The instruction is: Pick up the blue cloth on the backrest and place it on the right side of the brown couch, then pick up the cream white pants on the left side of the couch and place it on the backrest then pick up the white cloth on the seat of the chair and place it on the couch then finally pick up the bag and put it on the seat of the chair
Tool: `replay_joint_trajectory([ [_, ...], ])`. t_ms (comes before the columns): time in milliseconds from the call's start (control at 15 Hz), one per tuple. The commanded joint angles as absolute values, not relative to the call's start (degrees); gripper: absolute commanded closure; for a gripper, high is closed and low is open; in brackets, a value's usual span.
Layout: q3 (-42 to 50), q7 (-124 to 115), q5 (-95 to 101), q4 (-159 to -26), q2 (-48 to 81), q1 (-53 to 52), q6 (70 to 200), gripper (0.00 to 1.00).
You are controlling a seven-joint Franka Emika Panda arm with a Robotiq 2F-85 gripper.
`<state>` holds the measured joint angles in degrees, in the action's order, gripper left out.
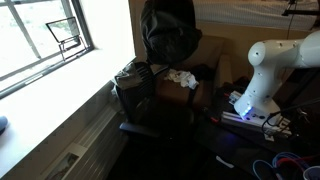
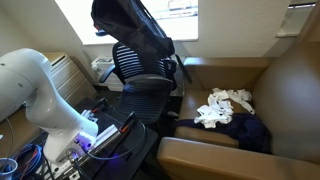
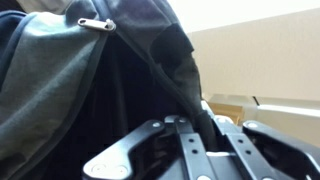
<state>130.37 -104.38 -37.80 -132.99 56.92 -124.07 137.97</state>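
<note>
Black bag (image 2: 135,35) | hangs from hand (image 3: 190,122), above chair seat (image 2: 143,88) | hand pinching its fabric

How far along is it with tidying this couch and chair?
Nearly finished. A white cloth and a dark blue cloth already lie on the brown couch; the pants I cannot pick out. In hand: the pincer holds the bag up over the chair. Left: set it on the seat.

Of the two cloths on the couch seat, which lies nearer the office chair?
The white cloth, crumpled and pale; the dark blue cloth lies on its far side, farther from the chair.
</note>
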Motion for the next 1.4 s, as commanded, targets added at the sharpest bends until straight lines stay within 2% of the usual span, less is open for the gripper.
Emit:
replay_joint_trajectory([
  [0, 132.8, -94.2, -40.3, -131.3, 56.6, -128.6, 134.8, 0.96],
  [333, 135.4, -81.4, -48.1, -129.7, 52.9, -132.9, 130.5, 0.96],
  [800, 133.9, -72.1, -59.3, -122.6, 46.4, -128.1, 112.5, 0.96],
  [1133, 131.5, -75.0, -58.2, -113.8, 42.2, -120.9, 91.4, 0.96],
  [1333, 127.2, -76.9, -58.1, -111.7, 39.2, -111.9, 83.5, 0.96],
])
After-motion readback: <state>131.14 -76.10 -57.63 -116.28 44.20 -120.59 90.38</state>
